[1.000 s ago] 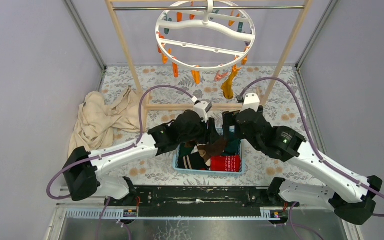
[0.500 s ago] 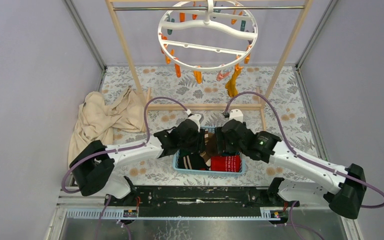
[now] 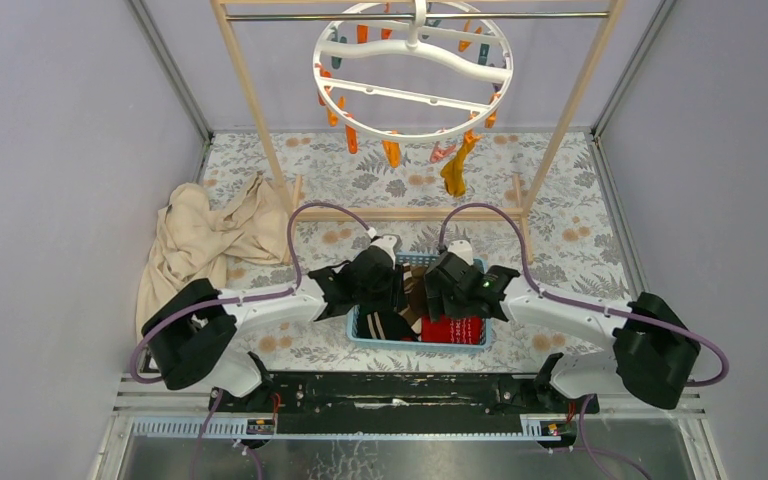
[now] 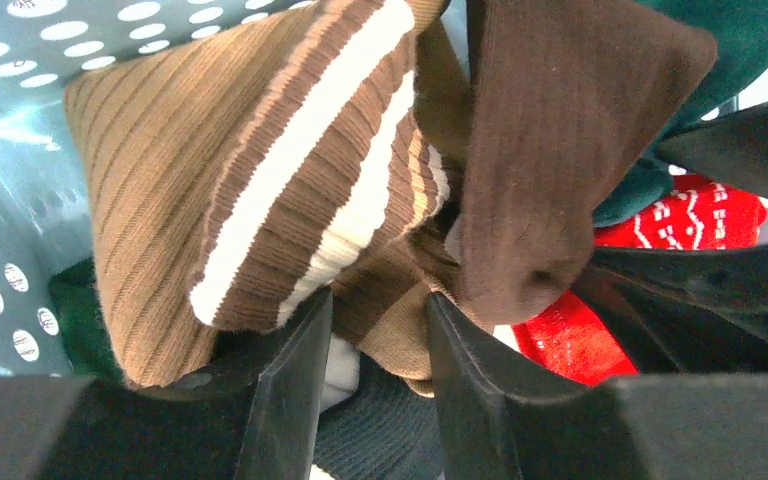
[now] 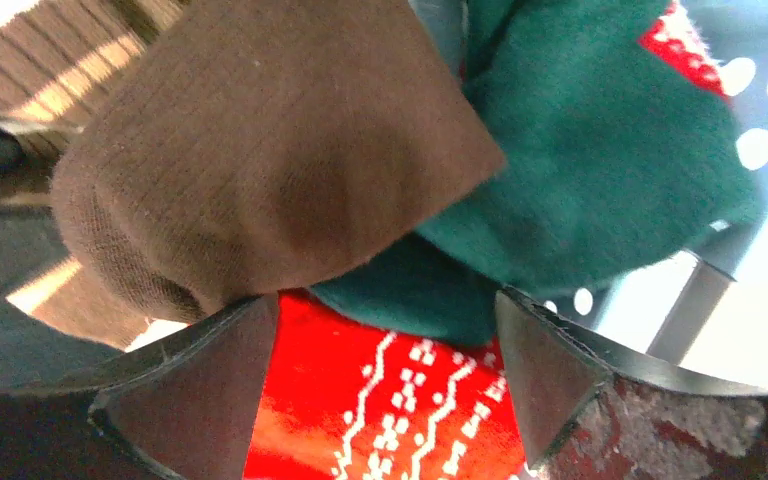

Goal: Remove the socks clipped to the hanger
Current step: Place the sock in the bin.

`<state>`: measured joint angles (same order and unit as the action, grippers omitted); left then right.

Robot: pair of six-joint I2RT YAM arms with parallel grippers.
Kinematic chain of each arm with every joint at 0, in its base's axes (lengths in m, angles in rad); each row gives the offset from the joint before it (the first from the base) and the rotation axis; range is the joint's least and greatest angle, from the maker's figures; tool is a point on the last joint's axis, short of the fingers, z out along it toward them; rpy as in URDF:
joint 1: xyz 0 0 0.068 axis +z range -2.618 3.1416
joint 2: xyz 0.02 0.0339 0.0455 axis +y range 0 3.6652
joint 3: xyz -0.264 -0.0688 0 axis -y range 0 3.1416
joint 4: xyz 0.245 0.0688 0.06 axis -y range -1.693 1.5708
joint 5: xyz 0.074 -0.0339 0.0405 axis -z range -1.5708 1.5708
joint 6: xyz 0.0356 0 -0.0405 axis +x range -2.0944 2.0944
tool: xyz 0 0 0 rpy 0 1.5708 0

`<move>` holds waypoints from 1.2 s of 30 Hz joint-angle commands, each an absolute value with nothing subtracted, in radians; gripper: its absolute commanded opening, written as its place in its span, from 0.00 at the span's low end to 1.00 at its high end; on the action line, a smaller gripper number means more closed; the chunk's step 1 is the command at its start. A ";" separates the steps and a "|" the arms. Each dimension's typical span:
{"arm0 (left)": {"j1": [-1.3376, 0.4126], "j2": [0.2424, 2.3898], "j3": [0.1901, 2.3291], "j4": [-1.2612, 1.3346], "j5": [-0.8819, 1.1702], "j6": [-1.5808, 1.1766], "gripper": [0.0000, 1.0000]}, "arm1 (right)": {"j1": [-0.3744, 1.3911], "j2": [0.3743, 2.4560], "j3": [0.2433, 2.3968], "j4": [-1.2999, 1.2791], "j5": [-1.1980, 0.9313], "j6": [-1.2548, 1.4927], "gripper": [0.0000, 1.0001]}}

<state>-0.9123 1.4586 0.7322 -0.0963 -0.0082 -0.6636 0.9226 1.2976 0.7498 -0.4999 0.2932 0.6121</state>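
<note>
Socks [image 3: 452,327] lie in the basket [image 3: 415,344], hanger [image 3: 415,44] hanging behind, cloth [image 3: 200,240] left.

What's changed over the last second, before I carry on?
Both arms pulled back from the wooden rack; the left fingers and right fingers now sit in the light blue perforated plastic basket, the right ones wide apart. The round white plastic hanger swayed slightly. Unchanged: mustard sock clipped on, beige cloth.

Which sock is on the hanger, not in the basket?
The mustard sock, dangling under the right rim of the hanger. The brown sock, green sock and red sock lie in the blue basket.
</note>
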 commanded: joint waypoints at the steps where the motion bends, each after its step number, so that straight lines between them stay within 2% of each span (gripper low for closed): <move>1: -0.899 1.479 0.710 -0.027 -0.039 -0.675 0.47 | 0.860 1.351 0.725 -0.391 0.218 0.617 0.87; 22: -0.790 1.526 0.720 0.044 -0.005 -0.606 0.45 | 0.726 1.519 0.877 -0.328 0.189 0.493 0.87; 30: -0.778 1.468 0.789 -0.123 0.007 -0.609 0.45 | 0.726 1.411 0.885 -0.407 0.192 0.482 0.88; 36: -0.781 1.386 0.827 -0.181 0.075 -0.640 0.49 | 0.727 1.281 0.896 -0.496 0.174 0.468 0.94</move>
<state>-0.7845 1.4475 0.7628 -0.1181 0.0341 -0.6281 0.7338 1.3758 0.8509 -0.4217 0.1726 0.4931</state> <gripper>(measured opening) 0.471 0.921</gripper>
